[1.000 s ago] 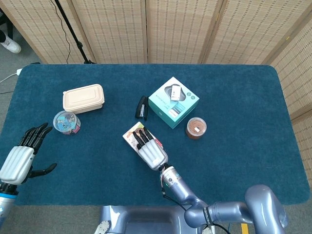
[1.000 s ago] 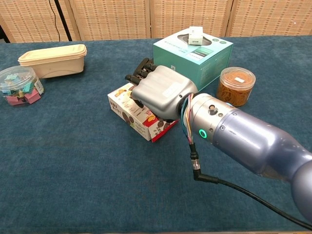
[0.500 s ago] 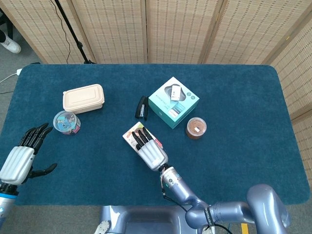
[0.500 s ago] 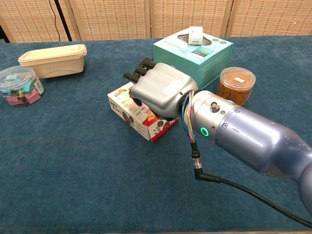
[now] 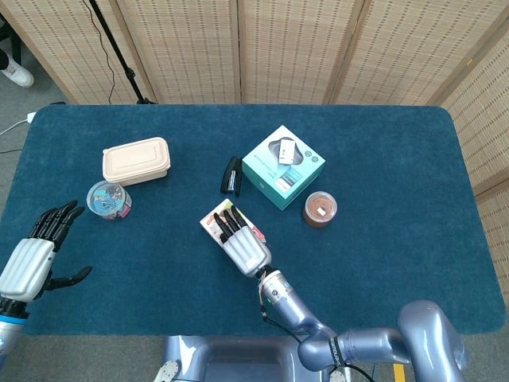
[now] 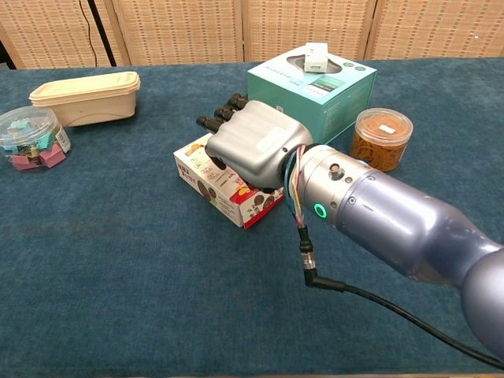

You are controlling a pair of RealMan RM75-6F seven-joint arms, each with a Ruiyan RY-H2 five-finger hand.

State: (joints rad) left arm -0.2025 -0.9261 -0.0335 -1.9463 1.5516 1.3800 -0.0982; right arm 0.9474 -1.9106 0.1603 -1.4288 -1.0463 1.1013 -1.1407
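Observation:
My right hand [image 5: 242,243] [image 6: 252,146] lies palm down over a white and red snack box [image 5: 210,222] [image 6: 220,185] near the table's middle. Its fingers stretch out flat across the box top, and it hides the far part of the box. I cannot tell whether the palm touches the box; nothing is gripped. My left hand [image 5: 32,255] hangs at the table's front left edge with fingers spread and holds nothing. The thing nearest to it is a round clear tub of coloured clips [image 5: 108,199] [image 6: 30,138]. The chest view does not show the left hand.
A beige lidded container [image 5: 136,161] [image 6: 85,96] sits at the back left. A black stapler [image 5: 231,175] lies beside a teal box [image 5: 270,175] [image 6: 311,98] that has a small white item [image 5: 287,150] [image 6: 317,55] on top. A brown-filled round jar [image 5: 320,208] [image 6: 381,138] stands to its right.
My right hand has edged slightly to the left over the snack box. The left hand and the other things have not moved.

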